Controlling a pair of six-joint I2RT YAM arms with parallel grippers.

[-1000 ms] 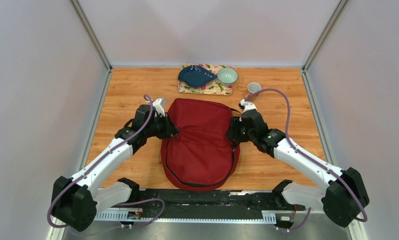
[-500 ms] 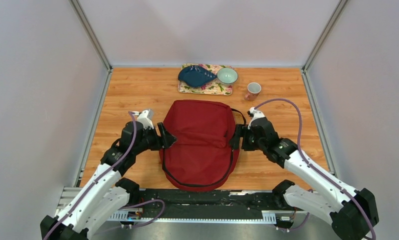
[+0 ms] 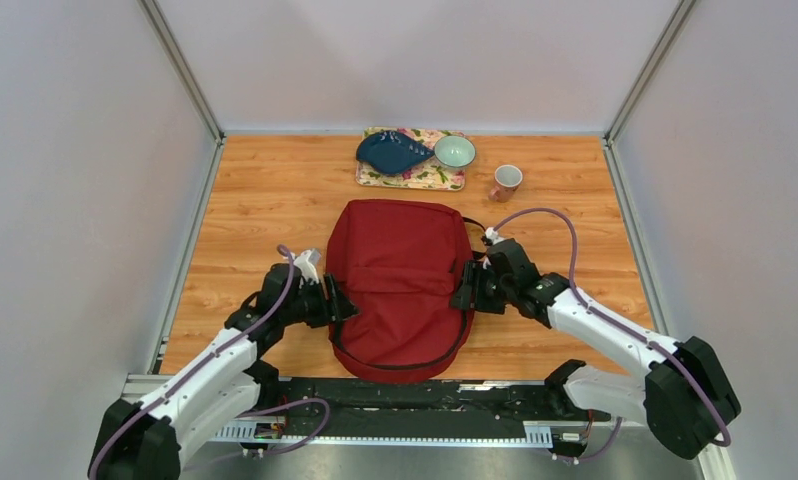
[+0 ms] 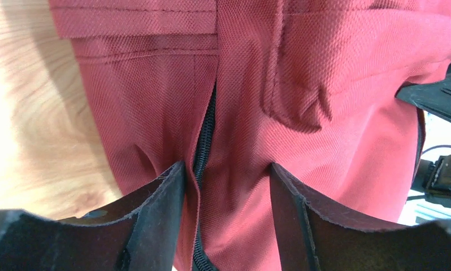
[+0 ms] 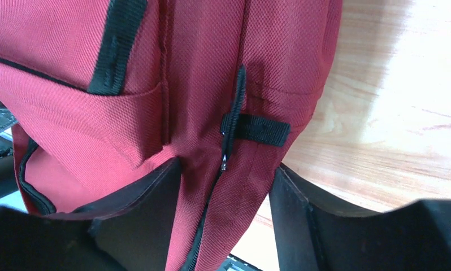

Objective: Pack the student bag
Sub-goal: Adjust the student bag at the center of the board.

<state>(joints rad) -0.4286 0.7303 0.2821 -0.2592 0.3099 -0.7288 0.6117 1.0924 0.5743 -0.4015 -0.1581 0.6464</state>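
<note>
The student bag [image 3: 400,280], a dark red backpack with black zippers, lies flat in the middle of the table. My left gripper [image 3: 341,303] is at its left side and my right gripper [image 3: 465,290] is at its right side. In the left wrist view the left gripper [image 4: 226,186] is open, and its fingers [image 4: 155,209] straddle a fold of red fabric [image 4: 325,68] with the black zipper [image 4: 205,132]. In the right wrist view the right gripper [image 5: 226,186] is open around the bag's side edge [image 5: 200,73]. A zipper pull [image 5: 225,161] and a black tab [image 5: 263,130] lie just ahead of it.
A floral tray [image 3: 425,178] at the back holds a dark blue object [image 3: 390,152] and a pale green bowl [image 3: 455,151]. A cup [image 3: 506,180] stands to its right. Grey walls enclose the table on three sides, and a black rail [image 3: 405,395] runs along the near edge.
Both grippers left the bag's upper sides, drew back open, then moved in again lower down on its two sides. The bag has barely shifted.
</note>
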